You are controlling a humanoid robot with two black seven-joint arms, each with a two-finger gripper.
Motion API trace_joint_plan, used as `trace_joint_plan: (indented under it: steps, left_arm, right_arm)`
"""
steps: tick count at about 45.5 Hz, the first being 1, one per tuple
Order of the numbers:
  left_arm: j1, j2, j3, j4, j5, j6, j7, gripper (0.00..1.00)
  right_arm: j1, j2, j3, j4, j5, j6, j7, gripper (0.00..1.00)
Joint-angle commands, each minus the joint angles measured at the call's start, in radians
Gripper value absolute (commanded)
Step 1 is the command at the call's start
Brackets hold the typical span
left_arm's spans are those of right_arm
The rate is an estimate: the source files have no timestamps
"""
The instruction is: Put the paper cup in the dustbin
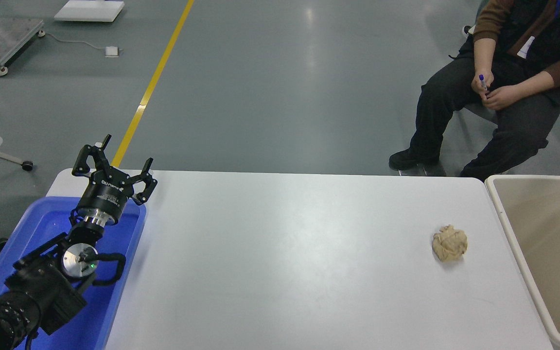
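Head view, looking down over the white table (285, 272). At its right edge stands the beige dustbin (508, 228), open side up, its long axis running along that edge from near to far. A crumpled tan paper cup (449, 243) lies on the table just beside the bin. No other paper cup shows anywhere. My left gripper (114, 163) hovers above the blue plastic tub (124, 272) at the far left corner, fingers spread wide, holding nothing. A seated person (503, 92) holds a pen beyond the far right corner.

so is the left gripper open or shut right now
Open: the left gripper's black fingers are spread wide apart above the blue tub, with nothing held between them.
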State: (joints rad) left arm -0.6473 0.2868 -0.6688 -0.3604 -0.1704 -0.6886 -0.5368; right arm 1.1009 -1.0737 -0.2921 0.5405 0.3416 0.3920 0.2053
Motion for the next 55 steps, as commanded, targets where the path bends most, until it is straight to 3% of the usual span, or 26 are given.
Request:
trace_joint_plan:
  steps: [1, 15, 26, 36, 55]
  left_arm:
    - [0.0, 0.0, 0.0, 0.0, 0.0, 0.0, 0.0, 1.0]
    - [0.0, 0.0, 0.0, 0.0, 0.0, 0.0, 0.0, 1.0]
    - [0.0, 0.0, 0.0, 0.0, 0.0, 0.0, 0.0, 1.0]
    - [0.0, 0.0, 0.0, 0.0, 0.0, 0.0, 0.0, 1.0]
    - [0.0, 0.0, 0.0, 0.0, 0.0, 0.0, 0.0, 1.0]
  right_arm:
    - [-0.203, 0.126, 0.031, -0.14, 0.241, -0.082, -0.02, 0.0]
    - [-0.378, 0.256, 0.344, -0.185, 0.312, -0.324, -0.127, 0.0]
    - [-0.464, 0.461, 0.499, -0.461, 0.283, -0.401, -0.242, 0.0]
    - [-0.475, 0.561, 0.501, -0.499, 0.272, -0.501, -0.245, 0.0]
    - [-0.481, 0.641, 0.561, -0.499, 0.27, -0.567, -0.267, 0.0]
